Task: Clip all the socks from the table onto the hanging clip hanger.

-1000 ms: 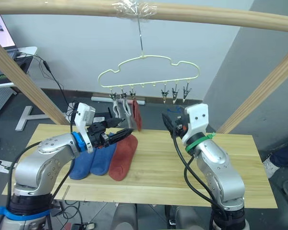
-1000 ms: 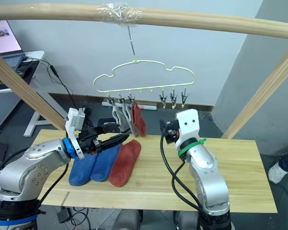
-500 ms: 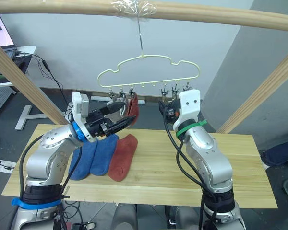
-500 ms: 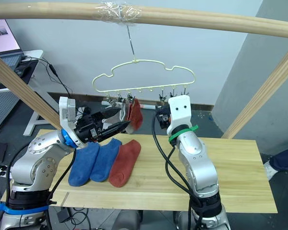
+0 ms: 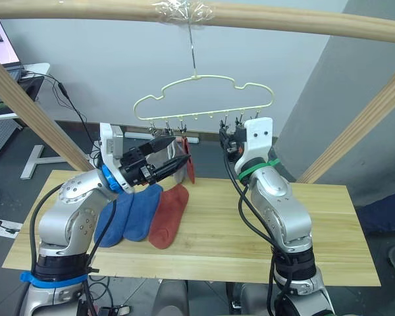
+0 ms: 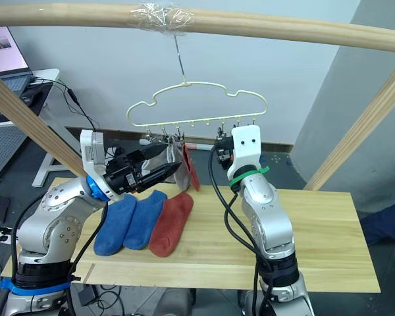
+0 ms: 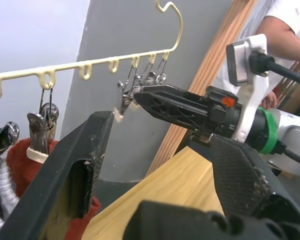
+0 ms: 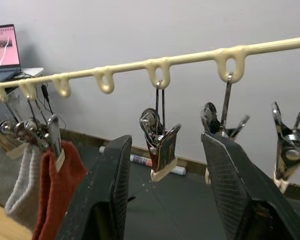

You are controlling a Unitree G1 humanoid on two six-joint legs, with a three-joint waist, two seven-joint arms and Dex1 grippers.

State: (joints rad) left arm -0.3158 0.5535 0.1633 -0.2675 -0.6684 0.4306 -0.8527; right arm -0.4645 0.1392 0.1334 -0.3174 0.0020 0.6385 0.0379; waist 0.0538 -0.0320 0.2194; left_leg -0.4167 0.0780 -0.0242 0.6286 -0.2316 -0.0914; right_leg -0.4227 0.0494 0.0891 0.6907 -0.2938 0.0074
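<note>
The pale-yellow clip hanger (image 5: 204, 99) hangs by its hook from the wooden rail. Two grey socks (image 6: 174, 164) and a rust-red sock (image 6: 190, 168) hang from its left clips. Two blue socks (image 5: 128, 214) and another rust-red sock (image 5: 169, 214) lie side by side on the left of the table (image 5: 329, 224). My left gripper (image 5: 177, 157) is open and empty, raised just in front of the hanging socks. My right gripper (image 5: 225, 137) is open at the hanger's bar, its fingers (image 8: 112, 185) on either side of a bare clip (image 8: 160, 150).
A round wooden rail (image 5: 283, 18) crosses overhead, with slanted posts at the left (image 5: 26, 105) and right (image 5: 355, 131). Two more bare clips (image 5: 249, 122) hang right of my right gripper. A laptop (image 5: 0, 39) sits far left. A person (image 7: 285, 35) stands behind the frame.
My right gripper has moved a little, closer in to the hanger's bare clips. My left gripper has lifted from over the table socks to beside the hanging socks.
</note>
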